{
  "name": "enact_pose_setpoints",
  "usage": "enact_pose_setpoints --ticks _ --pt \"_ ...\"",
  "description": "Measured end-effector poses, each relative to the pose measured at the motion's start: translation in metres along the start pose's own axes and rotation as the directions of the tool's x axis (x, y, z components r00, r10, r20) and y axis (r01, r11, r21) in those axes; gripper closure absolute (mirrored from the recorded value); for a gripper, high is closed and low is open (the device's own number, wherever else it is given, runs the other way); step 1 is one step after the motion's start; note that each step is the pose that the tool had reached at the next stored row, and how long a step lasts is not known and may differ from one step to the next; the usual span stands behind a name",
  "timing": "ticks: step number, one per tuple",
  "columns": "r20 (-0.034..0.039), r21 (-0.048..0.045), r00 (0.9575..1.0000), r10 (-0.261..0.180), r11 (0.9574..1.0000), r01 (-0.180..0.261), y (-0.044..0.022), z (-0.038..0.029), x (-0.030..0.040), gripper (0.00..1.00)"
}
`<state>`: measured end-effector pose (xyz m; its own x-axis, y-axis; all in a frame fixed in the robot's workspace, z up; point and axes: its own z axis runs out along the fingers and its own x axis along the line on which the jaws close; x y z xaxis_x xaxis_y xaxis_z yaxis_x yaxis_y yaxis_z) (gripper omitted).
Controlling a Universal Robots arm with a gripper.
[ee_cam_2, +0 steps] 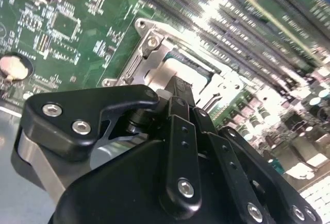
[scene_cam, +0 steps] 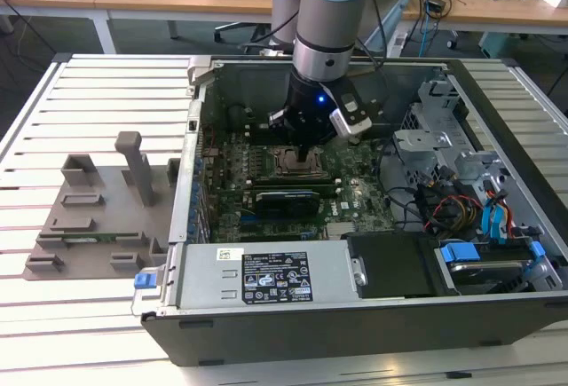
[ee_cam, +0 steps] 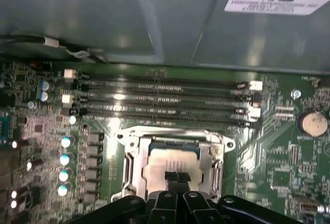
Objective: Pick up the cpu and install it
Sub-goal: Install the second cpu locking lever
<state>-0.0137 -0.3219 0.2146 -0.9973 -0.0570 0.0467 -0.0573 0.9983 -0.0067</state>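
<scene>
The cpu (ee_cam: 166, 163), a pale silver square, lies flat inside the metal socket frame (ee_cam: 130, 158) on the green motherboard (ee_cam: 281, 167). My gripper (ee_cam: 178, 176) stands over it with its two narrow fingertips pressed together, nothing between them. The tips are at the cpu's top face; I cannot tell whether they touch it. In the second wrist view the black fingers (ee_cam_2: 180, 105) point down at the cpu (ee_cam_2: 154, 74) in the socket frame (ee_cam_2: 149, 41). In the exterior view the gripper (scene_cam: 306, 151) hangs inside the open computer case over the socket frame (scene_cam: 297, 164).
Memory slots (ee_cam: 165, 98) run beside the socket frame. A long black card (scene_cam: 286, 200) and the power supply (scene_cam: 266, 275) lie nearer the case's front wall. A drive cage (scene_cam: 453, 151) and cables (scene_cam: 444, 208) fill the exterior view's right. A grey fixture (scene_cam: 98, 200) sits outside the case on the slatted table.
</scene>
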Motion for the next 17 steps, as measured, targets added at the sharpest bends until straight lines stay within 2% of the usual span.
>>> enact_pose_setpoints --ticks 1,3,5,17 --pt "-0.0007 0.0106 1.0 0.001 0.9999 -0.001 0.0006 -0.0005 0.0 0.89" --pt "-0.0016 0.0256 1.0 0.001 0.9997 -0.001 0.0018 -0.0028 0.0001 0.89" --pt "-0.0015 0.0265 1.0 0.001 0.9996 -0.001 0.0019 -0.0062 0.0001 0.89" --pt "-0.0017 0.0289 1.0 0.001 0.9996 -0.001 0.0022 -0.0364 0.0016 0.89"
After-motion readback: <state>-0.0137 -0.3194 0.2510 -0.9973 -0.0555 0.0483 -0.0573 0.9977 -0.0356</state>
